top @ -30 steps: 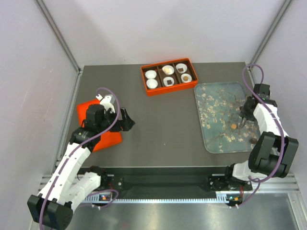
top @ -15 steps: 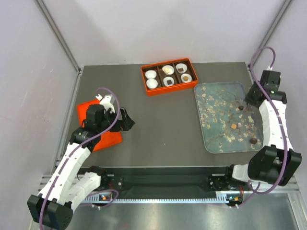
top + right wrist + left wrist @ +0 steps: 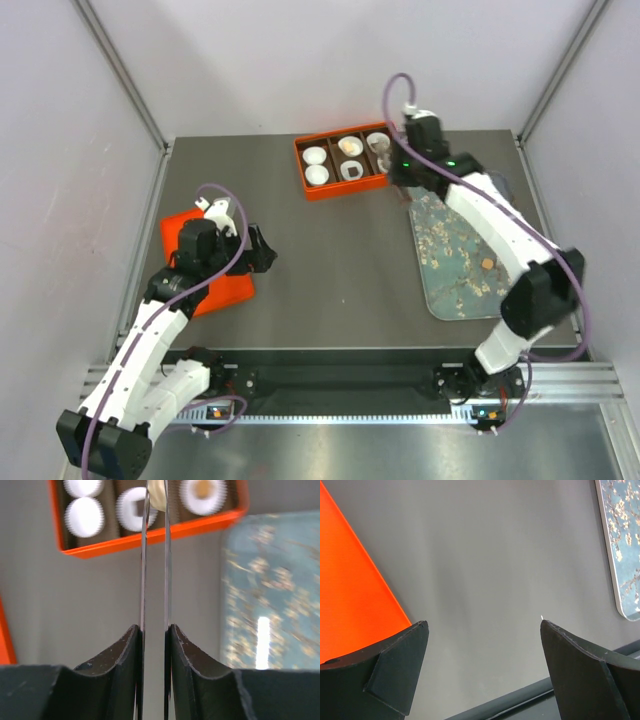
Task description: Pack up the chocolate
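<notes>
Chocolate (image 3: 486, 263) on right-hand tray (image 3: 440, 262); divided box (image 3: 340, 190) far centre; flat panel (image 3: 172, 238) near left.

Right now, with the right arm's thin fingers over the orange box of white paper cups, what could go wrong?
The right gripper pinches the pale chocolate lump only at its thin tips, and that wrist view is blurred, so the lump may slip out. The gripper also hangs by the right end of the orange rectangular box, where cups look filled; the empty white fluted paper cups sit at the left end, so releasing here could double up.
</notes>
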Tool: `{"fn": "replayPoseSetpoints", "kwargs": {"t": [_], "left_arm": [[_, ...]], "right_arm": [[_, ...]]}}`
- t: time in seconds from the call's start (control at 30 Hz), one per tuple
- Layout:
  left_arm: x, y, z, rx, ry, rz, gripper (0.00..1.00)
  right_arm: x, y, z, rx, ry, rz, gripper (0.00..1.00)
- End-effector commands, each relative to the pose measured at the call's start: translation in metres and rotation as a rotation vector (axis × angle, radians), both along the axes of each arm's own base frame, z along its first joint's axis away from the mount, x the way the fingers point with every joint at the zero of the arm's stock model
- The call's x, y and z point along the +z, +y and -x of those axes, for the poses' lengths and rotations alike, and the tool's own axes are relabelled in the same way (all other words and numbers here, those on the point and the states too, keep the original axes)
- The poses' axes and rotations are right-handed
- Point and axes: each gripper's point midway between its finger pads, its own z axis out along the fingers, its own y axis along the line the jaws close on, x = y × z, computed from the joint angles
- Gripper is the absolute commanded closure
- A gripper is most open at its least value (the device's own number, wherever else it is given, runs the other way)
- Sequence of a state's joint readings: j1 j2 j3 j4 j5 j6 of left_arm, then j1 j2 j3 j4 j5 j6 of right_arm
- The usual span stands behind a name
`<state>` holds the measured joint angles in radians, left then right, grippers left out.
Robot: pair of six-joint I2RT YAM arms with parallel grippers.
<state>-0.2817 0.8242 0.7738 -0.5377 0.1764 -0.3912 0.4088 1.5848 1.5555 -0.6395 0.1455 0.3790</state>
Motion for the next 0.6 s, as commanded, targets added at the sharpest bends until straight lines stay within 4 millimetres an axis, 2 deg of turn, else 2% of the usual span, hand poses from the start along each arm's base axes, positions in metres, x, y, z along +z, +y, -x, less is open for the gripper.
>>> {"fn": "replayPoseSetpoints", "kwargs": {"t": [0.0, 0.03, 0.07, 0.1, 0.13, 0.23, 0.33, 0.37, 0.47, 0.57], "left_arm": [[0.016, 0.005, -0.004, 0.027, -0.063, -0.008, 0.02], [0.016, 0.006, -0.005, 0.031, -0.063, -0.01, 0.02], [0.015, 0.007, -0.005, 0.034, -0.062, -0.012, 0.02], [0.015, 0.007, -0.005, 0.034, -0.06, -0.013, 0.02], [0.014, 0.007, -0.005, 0.035, -0.057, -0.014, 0.02], [0.012, 0.007, -0.006, 0.037, -0.052, -0.015, 0.02], [0.011, 0.007, -0.006, 0.041, -0.05, -0.019, 0.02], [0.01, 0.007, -0.007, 0.041, -0.047, -0.02, 0.02], [0.01, 0.008, -0.007, 0.042, -0.044, -0.021, 0.02], [0.009, 0.007, -0.007, 0.04, -0.044, -0.019, 0.02]], "right_arm": [[0.01, 0.058, -0.034, 0.069, -0.095, 0.002, 0.73], [0.02, 0.076, -0.039, 0.099, -0.126, -0.006, 0.72], [0.017, 0.085, -0.044, 0.118, -0.131, 0.005, 0.72], [0.001, 0.095, -0.052, 0.131, -0.116, 0.021, 0.72], [0.009, 0.111, -0.057, 0.159, -0.15, 0.007, 0.72], [0.001, 0.138, -0.068, 0.217, -0.186, 0.019, 0.71], [-0.012, 0.154, -0.076, 0.25, -0.196, 0.036, 0.69], [-0.024, 0.158, -0.078, 0.26, -0.181, 0.048, 0.69], [-0.028, 0.167, -0.081, 0.287, -0.183, 0.048, 0.69], [-0.046, 0.174, -0.082, 0.309, -0.162, 0.057, 0.69]]}}
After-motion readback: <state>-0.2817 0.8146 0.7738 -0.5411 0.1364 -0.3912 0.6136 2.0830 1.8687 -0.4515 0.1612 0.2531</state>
